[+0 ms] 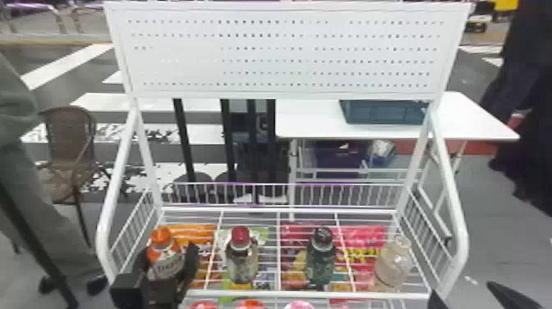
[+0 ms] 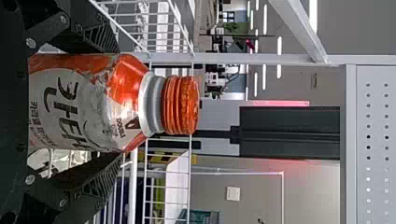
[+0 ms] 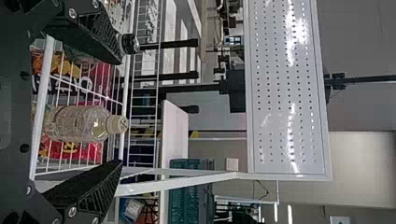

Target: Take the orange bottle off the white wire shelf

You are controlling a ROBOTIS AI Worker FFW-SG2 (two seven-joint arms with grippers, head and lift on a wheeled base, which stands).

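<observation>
Left arm: extends forward from the bottom edge of the head view, at the left part of the white wire shelf (image 1: 312,294). The left hand (image 1: 166,258) is at bottle-body height, fingers pointing forward, one finger along each side of the orange bottle (image 1: 163,254). The fingers are set apart, below the orange cap (image 2: 181,105). In the left wrist view, a gap shows along part of one finger; firm contact on both sides cannot be confirmed. The bottle's axis is upright, without marked tilt.

Right arm: located at the bottom right of the head view. The right hand (image 1: 472,299) is near the shelf's right front corner, fingers spread, nothing between them. In the right wrist view, the clear bottle (image 3: 79,123) appears beyond the gap between the fingertips.

Task item: the orange bottle is in the leftmost position of the bottle row, within the shelf's side rails. Whether its base touches the wires is hidden by the left hand.

Adjacent items, left to right: red-capped bottle (image 1: 241,259), dark-capped bottle (image 1: 320,259), then the clear bottle. All three stand upright and apart. Colored packets (image 1: 361,238) lie beneath the wires. Behind the shelf is a white worktop (image 1: 312,123) carrying a teal basket (image 1: 384,113).
</observation>
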